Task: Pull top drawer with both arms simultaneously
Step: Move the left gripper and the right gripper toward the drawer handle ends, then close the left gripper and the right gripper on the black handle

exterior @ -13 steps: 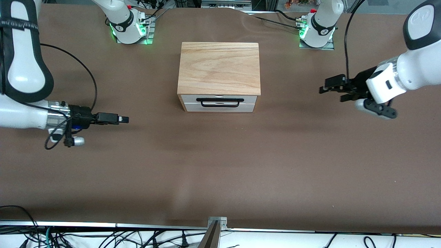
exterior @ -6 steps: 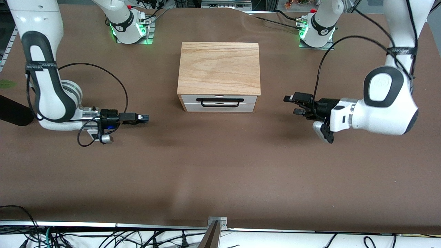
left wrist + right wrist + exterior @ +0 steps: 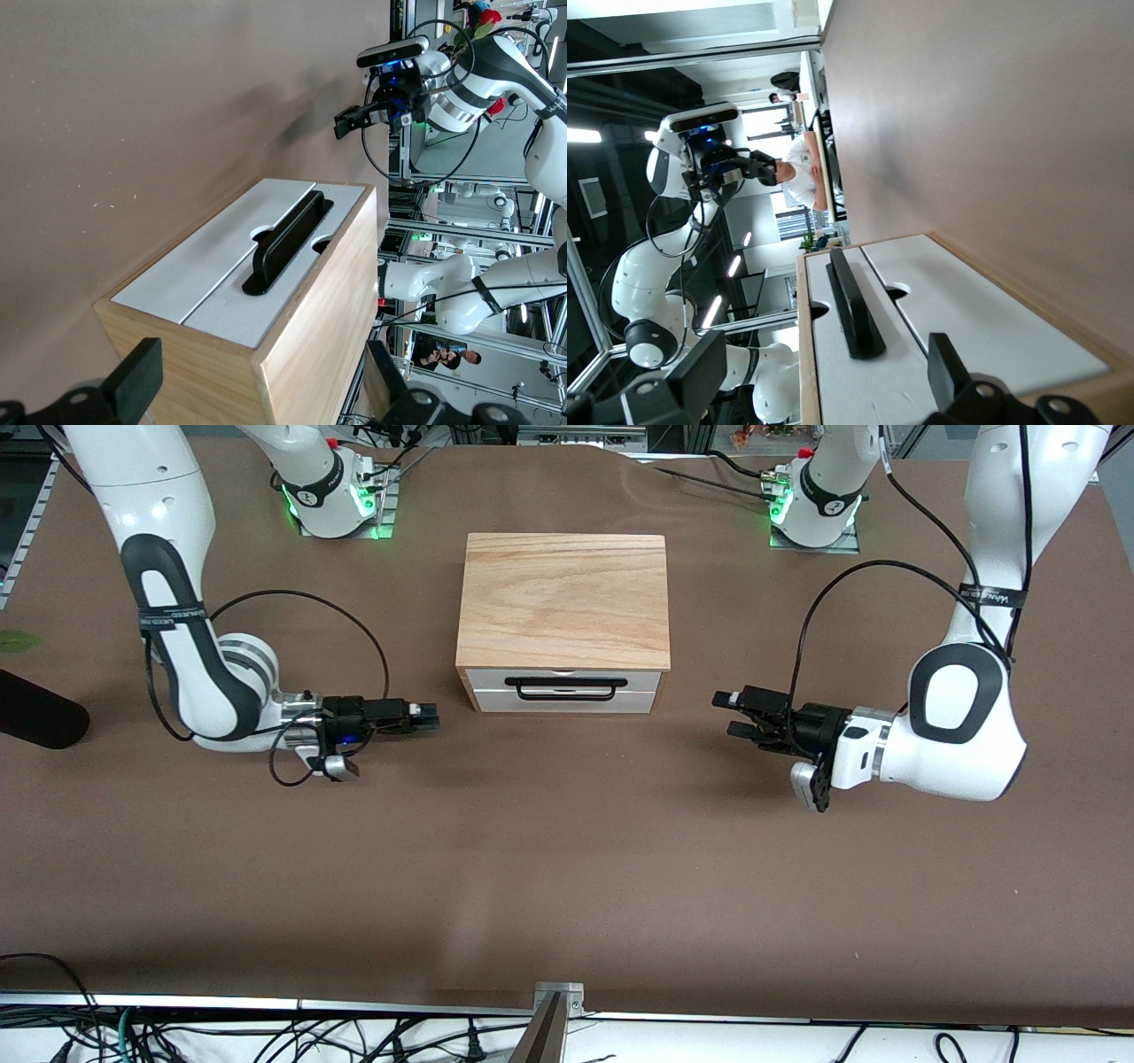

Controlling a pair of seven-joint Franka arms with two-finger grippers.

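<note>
Top drawer sat shut in wooden box mid-desk. I had left pincer and right pincer flanking its front, both wide, empty (lined up for handle).

A plain brown table cover is showing under everything. The box's top board is showing pale tan wood with darker wavy grain. The top drawer is wearing a white front panel, and its bar handle is showing black against it; the lower panel is white too. Both arms are showing glossy white shells with black bands at the joints and black cables looping off them. The left gripper and the right gripper are showing black. The bases are glowing green.
</note>
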